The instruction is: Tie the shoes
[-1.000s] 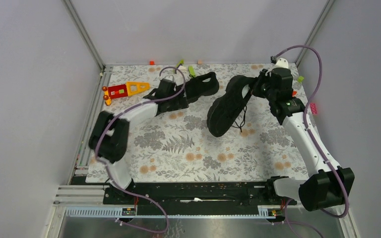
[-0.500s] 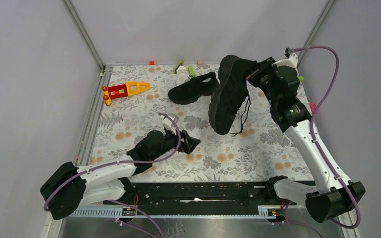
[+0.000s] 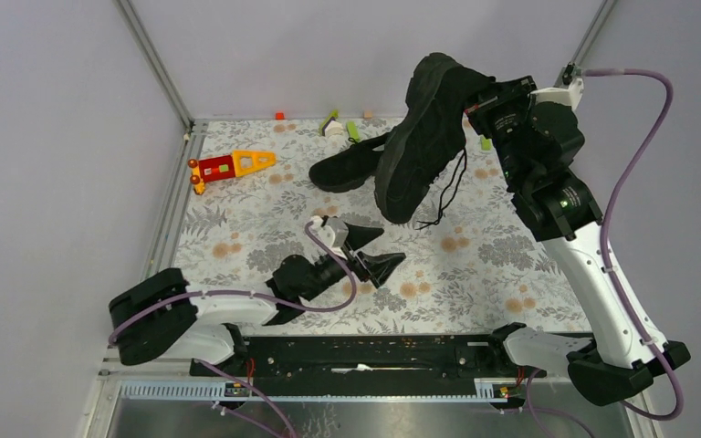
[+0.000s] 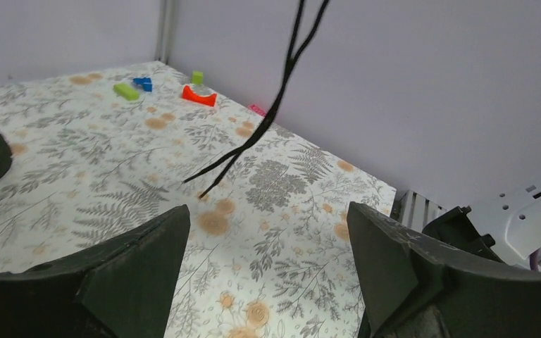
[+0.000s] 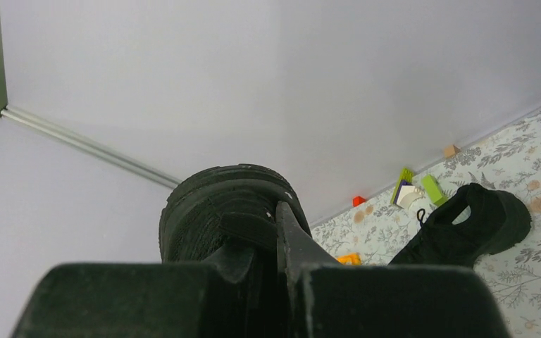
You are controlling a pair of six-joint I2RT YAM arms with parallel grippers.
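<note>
My right gripper (image 3: 482, 99) is shut on the tongue of one black shoe (image 3: 420, 137) and holds it high above the mat, toe pointing down. In the right wrist view the shoe (image 5: 218, 201) fills the space between the fingers. Its thin laces (image 3: 449, 196) hang loose; they also show in the left wrist view (image 4: 268, 113), their ends above the mat. The second black shoe (image 3: 351, 162) lies on the mat at the back, partly behind the lifted one; it shows in the right wrist view (image 5: 465, 225). My left gripper (image 3: 374, 251) is open and empty, well above the mat's front middle.
A red, orange and yellow toy piece (image 3: 231, 165) lies at the back left. Small blocks (image 3: 340, 126) lie along the back wall; more coloured blocks (image 4: 199, 95) lie at the right near the side wall. The floral mat (image 3: 475, 265) ends at the black front rail (image 3: 365, 351).
My right gripper has lifted the shoe from the mat high into the air. My left arm has drawn back from the back shoe to the front and now points its open gripper towards the middle.
</note>
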